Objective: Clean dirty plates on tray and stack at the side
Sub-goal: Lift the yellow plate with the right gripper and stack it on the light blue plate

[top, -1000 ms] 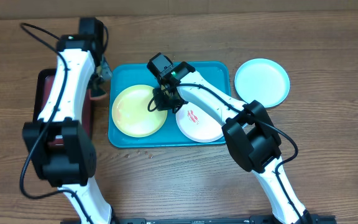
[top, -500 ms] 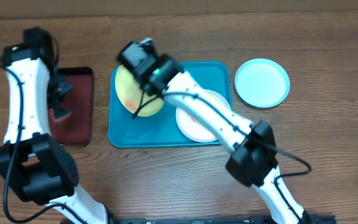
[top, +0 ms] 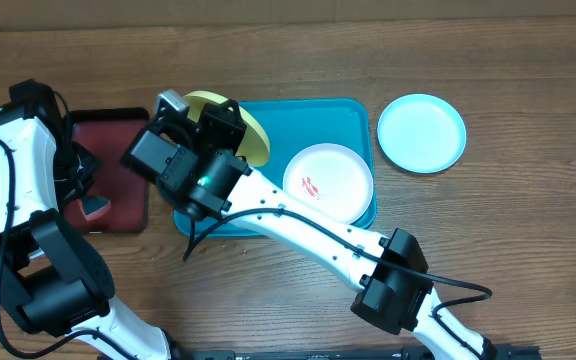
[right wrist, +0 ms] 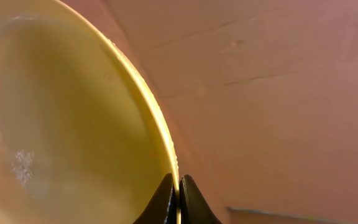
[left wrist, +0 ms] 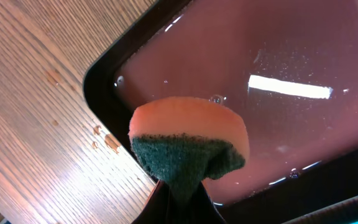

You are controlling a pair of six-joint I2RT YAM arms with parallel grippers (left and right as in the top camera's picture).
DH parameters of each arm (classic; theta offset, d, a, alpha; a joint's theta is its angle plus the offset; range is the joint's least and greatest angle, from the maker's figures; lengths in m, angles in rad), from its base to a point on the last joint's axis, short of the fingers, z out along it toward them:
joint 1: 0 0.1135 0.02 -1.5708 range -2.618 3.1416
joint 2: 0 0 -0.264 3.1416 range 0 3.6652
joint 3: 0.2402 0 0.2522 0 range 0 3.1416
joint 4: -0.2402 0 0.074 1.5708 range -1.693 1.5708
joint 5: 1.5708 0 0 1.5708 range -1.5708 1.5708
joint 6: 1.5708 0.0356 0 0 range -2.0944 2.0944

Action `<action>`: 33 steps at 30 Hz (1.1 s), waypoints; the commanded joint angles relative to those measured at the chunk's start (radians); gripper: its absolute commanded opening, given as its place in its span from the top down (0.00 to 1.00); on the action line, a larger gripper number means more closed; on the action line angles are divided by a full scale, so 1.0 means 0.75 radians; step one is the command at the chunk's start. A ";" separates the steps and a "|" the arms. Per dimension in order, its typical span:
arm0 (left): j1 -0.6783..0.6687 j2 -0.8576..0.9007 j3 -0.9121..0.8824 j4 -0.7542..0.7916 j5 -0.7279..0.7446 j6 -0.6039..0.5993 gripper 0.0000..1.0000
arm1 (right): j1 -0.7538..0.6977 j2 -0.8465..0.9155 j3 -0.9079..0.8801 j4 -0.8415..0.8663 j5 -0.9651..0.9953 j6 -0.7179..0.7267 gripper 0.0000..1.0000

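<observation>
The turquoise tray [top: 318,120] is viewed from directly overhead, at distance. Left of it, the dark red tray [left wrist: 303,50] is viewed obliquely and closely from the left wrist. Over its left edge, the yellow-green plate [right wrist: 73,124] is viewed very closely from the right wrist. Both appear overhead too.

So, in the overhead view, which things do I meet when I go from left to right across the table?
dark red tray → yellow-green plate, held tilted → white plate → light blue plate
</observation>
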 commanded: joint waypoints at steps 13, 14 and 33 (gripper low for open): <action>-0.003 -0.010 -0.007 0.011 0.081 -0.008 0.96 | -0.410 -0.037 0.032 -0.209 -0.939 0.440 0.96; -0.003 -0.010 -0.007 0.015 0.082 -0.006 0.96 | -0.481 -0.037 0.032 -0.237 -1.069 0.476 0.96; -0.004 -0.010 -0.007 0.065 0.106 0.009 0.96 | -1.665 -0.036 -0.143 -0.605 -1.859 0.548 0.96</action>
